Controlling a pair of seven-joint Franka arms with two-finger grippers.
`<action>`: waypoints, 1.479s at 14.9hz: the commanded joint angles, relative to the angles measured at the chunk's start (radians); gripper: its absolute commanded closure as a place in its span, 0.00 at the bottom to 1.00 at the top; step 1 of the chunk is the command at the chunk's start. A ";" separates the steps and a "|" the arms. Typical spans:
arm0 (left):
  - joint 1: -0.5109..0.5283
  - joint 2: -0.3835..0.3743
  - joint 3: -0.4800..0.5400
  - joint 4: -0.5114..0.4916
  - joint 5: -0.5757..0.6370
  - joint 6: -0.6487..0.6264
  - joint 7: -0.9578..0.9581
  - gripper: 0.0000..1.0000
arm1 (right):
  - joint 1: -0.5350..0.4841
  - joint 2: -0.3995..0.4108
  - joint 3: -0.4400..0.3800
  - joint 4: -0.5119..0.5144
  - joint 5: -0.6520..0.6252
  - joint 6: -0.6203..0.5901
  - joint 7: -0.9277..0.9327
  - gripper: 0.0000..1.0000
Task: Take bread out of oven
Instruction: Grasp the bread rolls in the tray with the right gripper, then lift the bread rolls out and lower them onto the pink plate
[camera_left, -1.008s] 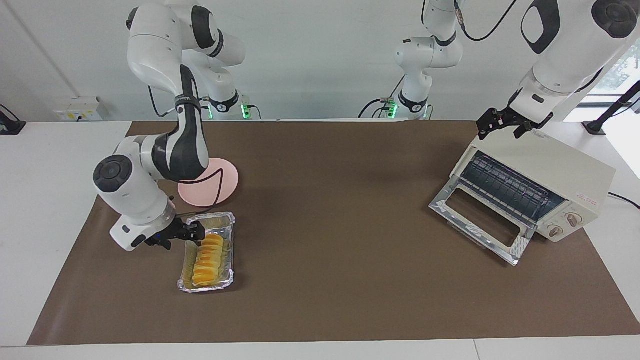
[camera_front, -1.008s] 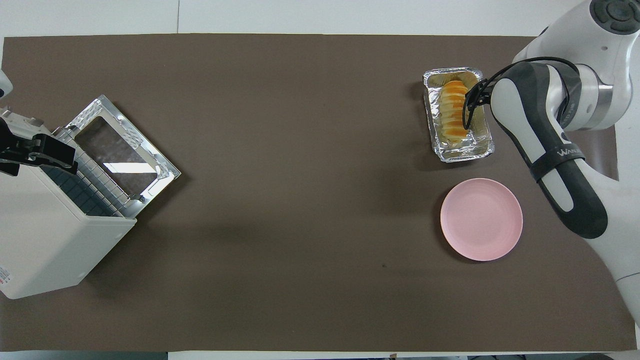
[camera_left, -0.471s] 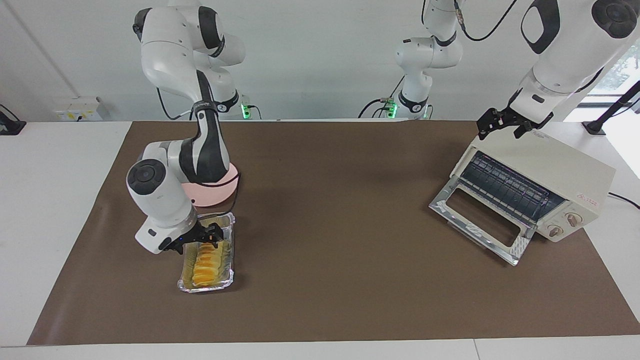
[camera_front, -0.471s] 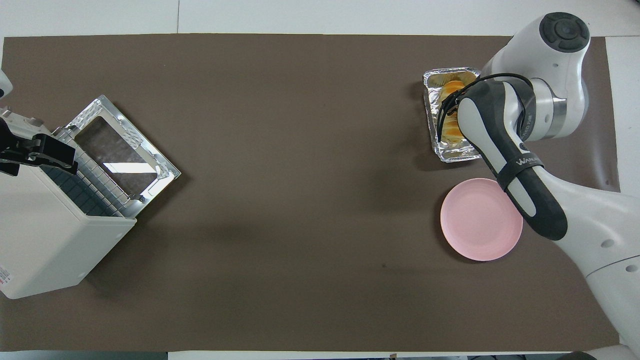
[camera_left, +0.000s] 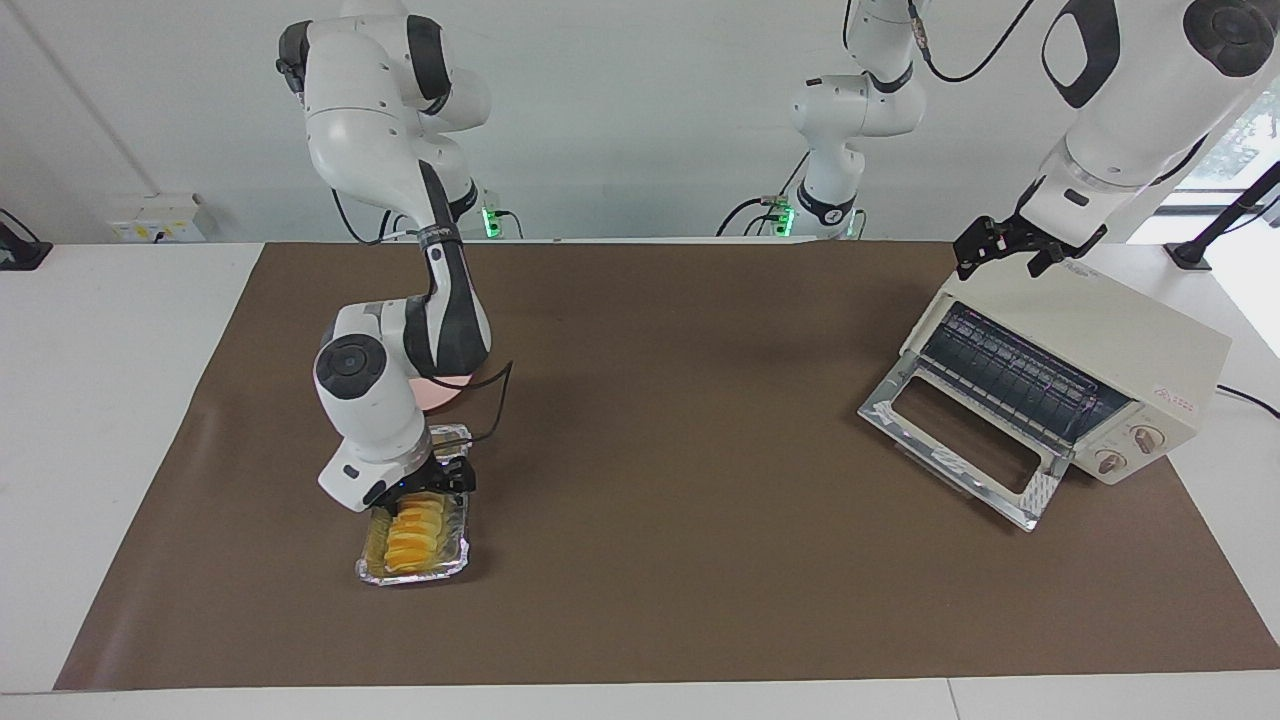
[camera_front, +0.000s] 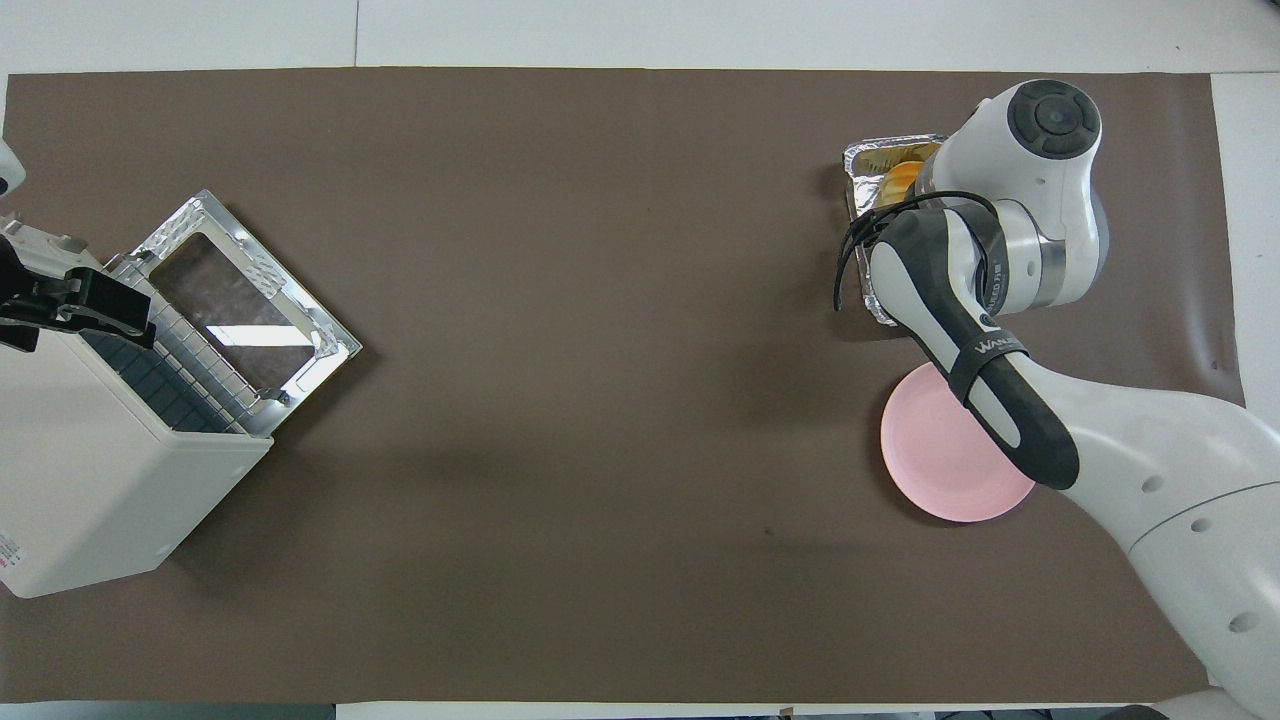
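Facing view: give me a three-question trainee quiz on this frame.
1. True or false: the bread lies in the foil tray.
2. Is the oven door open or shut?
3. The right tool is over: A) the pink plate B) the foil tray C) the oven.

Key: 1 true. 2 open, with no bread showing on its rack. 3 B; the left tool waits over the oven's top.

The right arm bends forward and down at the elbow, its wrist pointing down so the right gripper (camera_left: 437, 481) hangs low over the end of the foil tray (camera_left: 455, 566) nearer the robots. The left arm reaches down from high up, its left gripper (camera_left: 1003, 243) poised above the oven (camera_left: 1130, 340) top's corner.
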 joint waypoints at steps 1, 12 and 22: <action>0.003 -0.032 0.003 -0.038 -0.013 0.021 0.003 0.00 | -0.007 -0.027 0.005 -0.051 -0.024 0.029 0.011 0.68; 0.003 -0.032 0.003 -0.038 -0.013 0.021 0.003 0.00 | -0.022 -0.032 0.005 0.079 -0.017 -0.175 0.008 1.00; 0.003 -0.032 0.003 -0.038 -0.013 0.021 0.003 0.00 | -0.037 -0.425 0.006 -0.237 0.032 -0.287 0.009 1.00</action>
